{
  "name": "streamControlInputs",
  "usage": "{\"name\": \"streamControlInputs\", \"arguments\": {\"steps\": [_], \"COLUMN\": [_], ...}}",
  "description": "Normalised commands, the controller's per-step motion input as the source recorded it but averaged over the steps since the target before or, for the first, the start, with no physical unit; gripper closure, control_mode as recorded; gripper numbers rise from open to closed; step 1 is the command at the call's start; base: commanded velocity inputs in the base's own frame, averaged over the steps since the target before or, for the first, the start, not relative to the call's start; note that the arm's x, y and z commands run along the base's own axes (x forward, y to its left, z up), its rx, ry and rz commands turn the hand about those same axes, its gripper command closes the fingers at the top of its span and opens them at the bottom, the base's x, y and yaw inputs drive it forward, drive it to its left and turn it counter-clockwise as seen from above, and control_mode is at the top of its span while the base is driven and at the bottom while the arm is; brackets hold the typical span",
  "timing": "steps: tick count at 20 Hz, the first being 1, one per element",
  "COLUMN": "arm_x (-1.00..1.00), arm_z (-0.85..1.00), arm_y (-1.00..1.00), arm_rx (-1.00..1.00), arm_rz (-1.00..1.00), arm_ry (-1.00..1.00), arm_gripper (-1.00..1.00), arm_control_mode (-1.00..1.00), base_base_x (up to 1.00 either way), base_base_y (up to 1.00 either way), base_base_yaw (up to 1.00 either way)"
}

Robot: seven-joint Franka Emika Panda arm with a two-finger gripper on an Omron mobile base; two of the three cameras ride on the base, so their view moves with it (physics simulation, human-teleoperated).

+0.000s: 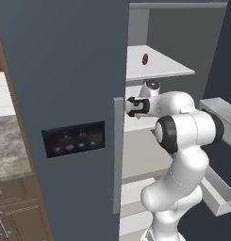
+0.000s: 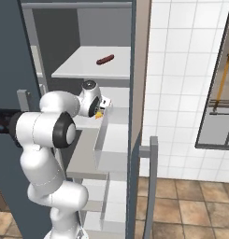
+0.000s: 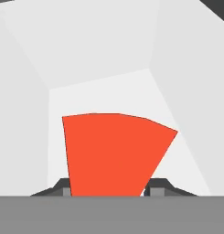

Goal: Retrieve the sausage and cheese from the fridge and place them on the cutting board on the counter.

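Observation:
The cheese (image 3: 113, 151), an orange-red wedge, lies on a white middle shelf inside the fridge (image 1: 65, 70). My gripper (image 3: 109, 189) is shut on it, one dark fingertip (image 3: 63, 188) against each side. In the right base view the gripper (image 2: 103, 107) reaches in under the upper shelf, with a sliver of cheese (image 2: 99, 113) at its tip. The sausage (image 1: 145, 59), short and dark red, rests alone on the upper shelf (image 2: 88, 67); the same sausage (image 2: 105, 59) lies well above my hand. The cutting board is out of view.
The fridge's right door (image 1: 220, 122) stands open, its grey door bins (image 2: 88, 158) close beside my arm. The left door carries a blue-lit panel (image 1: 73, 139) and a grey bar handle (image 1: 117, 155). The marble counter (image 1: 8, 146) lies left of the fridge.

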Motion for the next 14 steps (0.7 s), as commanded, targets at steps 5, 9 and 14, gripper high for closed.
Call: {"name": "streamControlInputs", "arguments": {"steps": [5,9,14], "arm_x": [-0.29,-0.62,-0.98], "arm_z": [-0.25,-0.12,0.19], "arm_y": [0.00,0.00,-0.09], "arm_rx": [-0.02,-0.07,-0.01], "arm_rz": [0.00,0.00,0.00], "arm_ry": [-0.10,-0.15,-0.08], "arm_gripper": [1.00,1.00,1.00], "arm_control_mode": [-1.00,-1.00,-1.00], "base_base_x": [0.00,0.00,0.00], "base_base_y": [0.00,0.00,0.00], "base_base_yaw": [0.00,0.00,0.00]}}
